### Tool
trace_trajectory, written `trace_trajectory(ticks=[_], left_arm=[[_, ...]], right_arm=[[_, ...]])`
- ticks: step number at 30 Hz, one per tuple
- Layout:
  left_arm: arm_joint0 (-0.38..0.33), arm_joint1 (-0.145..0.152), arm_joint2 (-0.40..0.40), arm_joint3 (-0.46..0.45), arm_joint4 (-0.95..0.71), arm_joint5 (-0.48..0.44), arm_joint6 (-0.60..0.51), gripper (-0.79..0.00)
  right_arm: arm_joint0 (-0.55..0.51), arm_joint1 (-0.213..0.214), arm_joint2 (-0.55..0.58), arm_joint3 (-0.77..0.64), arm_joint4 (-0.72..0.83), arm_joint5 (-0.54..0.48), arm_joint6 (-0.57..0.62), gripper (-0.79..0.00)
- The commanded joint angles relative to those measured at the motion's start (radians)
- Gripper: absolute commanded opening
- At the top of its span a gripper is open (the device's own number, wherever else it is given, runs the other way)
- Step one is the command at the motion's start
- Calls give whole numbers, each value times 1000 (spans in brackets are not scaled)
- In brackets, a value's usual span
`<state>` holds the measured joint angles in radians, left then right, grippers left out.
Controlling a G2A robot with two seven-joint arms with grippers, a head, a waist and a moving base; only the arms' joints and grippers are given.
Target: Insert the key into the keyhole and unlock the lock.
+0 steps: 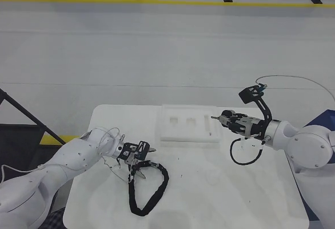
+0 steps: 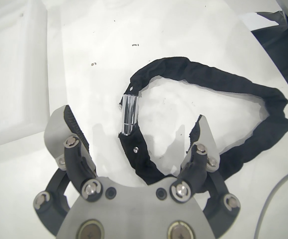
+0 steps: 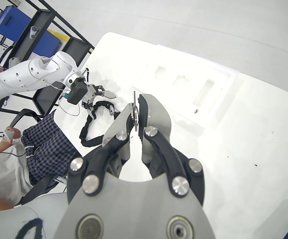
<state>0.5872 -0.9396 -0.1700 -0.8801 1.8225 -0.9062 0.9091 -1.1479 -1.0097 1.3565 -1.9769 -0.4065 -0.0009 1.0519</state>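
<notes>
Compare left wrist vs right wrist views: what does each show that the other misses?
Left wrist, not right wrist: the rivets on the chain lock's black sleeve at either end of its chrome barrel, which lies on the table between the open left gripper's fingers, neither finger touching it.
Right wrist, not left wrist: the key pinched in the shut right gripper; all three recesses of the foam tray; the left arm.
Both: chain lock, left gripper, foam tray, table.
</notes>
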Motion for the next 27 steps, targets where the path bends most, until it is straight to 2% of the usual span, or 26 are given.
trace_trajectory(ticks=[1,7,8,9,10,11,12,15,17,18,19,20,27], left_arm=[[0,-17,0,22,20,5,2,0],[4,-60,0,75,82,29,34,0],[5,-65,0,83,89,34,38,-28],[6,-71,0,91,94,37,42,-74],[8,-76,0,98,100,38,42,-172],[9,-80,0,106,103,40,44,-357],[10,-84,0,113,104,41,46,-403],[12,-96,0,131,112,40,45,-388],[13,-103,0,139,116,39,44,-462],[14,-107,0,144,116,38,42,-643],[13,-110,0,148,115,36,41,-767],[13,-113,0,152,115,35,40,-785],[5,-119,0,165,89,46,51,-785]], right_arm=[[0,0,0,0,0,0,0,-785],[0,0,0,0,0,0,0,-785],[0,0,0,0,0,0,0,-785],[0,0,0,0,0,0,0,-785],[0,0,0,0,0,0,0,-785],[0,0,0,0,0,0,0,-785],[0,0,0,0,0,0,0,-785],[0,0,0,0,0,0,0,-785],[0,0,0,0,0,0,0,-785],[0,0,0,0,0,0,0,-785],[0,0,0,0,0,0,0,-785],[0,0,0,0,0,0,0,-785],[0,0,0,0,0,0,0,-785]])
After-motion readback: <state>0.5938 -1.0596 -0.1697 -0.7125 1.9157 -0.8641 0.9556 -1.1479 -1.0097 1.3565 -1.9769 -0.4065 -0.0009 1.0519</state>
